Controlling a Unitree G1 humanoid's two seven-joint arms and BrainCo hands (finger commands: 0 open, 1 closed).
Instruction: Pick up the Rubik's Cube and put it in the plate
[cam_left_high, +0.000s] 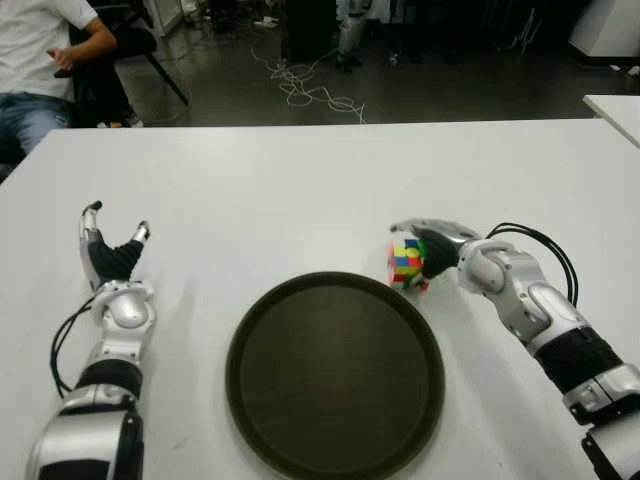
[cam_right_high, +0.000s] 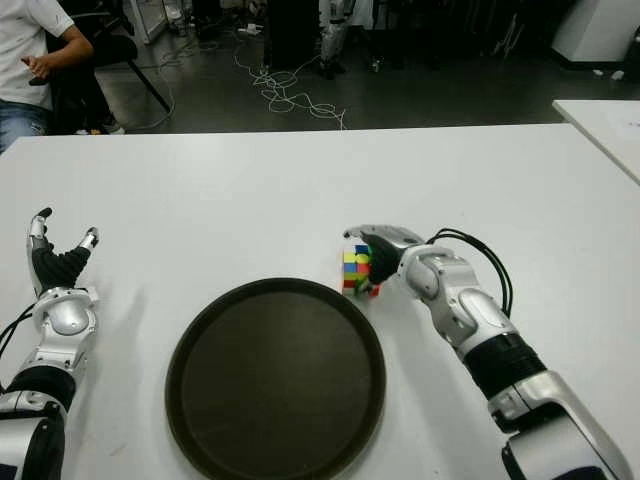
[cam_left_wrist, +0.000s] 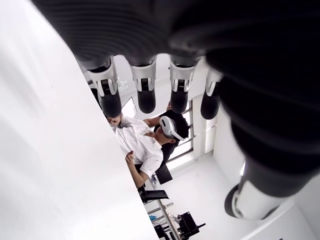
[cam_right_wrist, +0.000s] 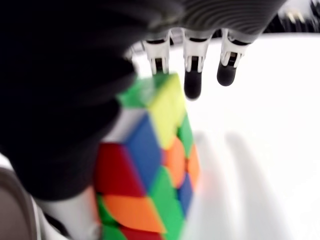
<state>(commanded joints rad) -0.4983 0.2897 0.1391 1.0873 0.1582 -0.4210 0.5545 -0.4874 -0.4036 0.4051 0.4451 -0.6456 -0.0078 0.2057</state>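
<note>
Biggest risk imo: the right hand (cam_left_high: 425, 250) is draped over the Rubik's Cube (cam_left_high: 406, 262) w/ fingers (cam_right_wrist: 192, 82) sticking out straight past its top edge, not wrapped; palm looks pressed on one side, but from the right wrist view I'd say nothing is clamped yet; if it lifts like this the cube prob just tips or slides off. The cube sits on the table (cam_left_high: 300, 180) right at the rim of the plate (cam_left_high: 335, 375), on the far-right side, touching or nearly so, can't tell which; it also looks tilted, so a sloppy squeeze could roll it. A shove from the palm could knock it onto the rim or nudge the plate itself; the plate is shallow w/ a low lip, so a drop from height might bounce the cube back out.

Left hand (cam_left_high: 113, 258) is idle, well to the left of the plate, fingers spread & holding nothing.

Count: 1 cube; 1 plate; 2 robot hands; 1 person (cam_left_high: 45, 60) seated at the far left behind the table; a second table corner (cam_left_high: 615, 108) at far right; cable tangle (cam_left_high: 300, 85) on the floor.
</note>
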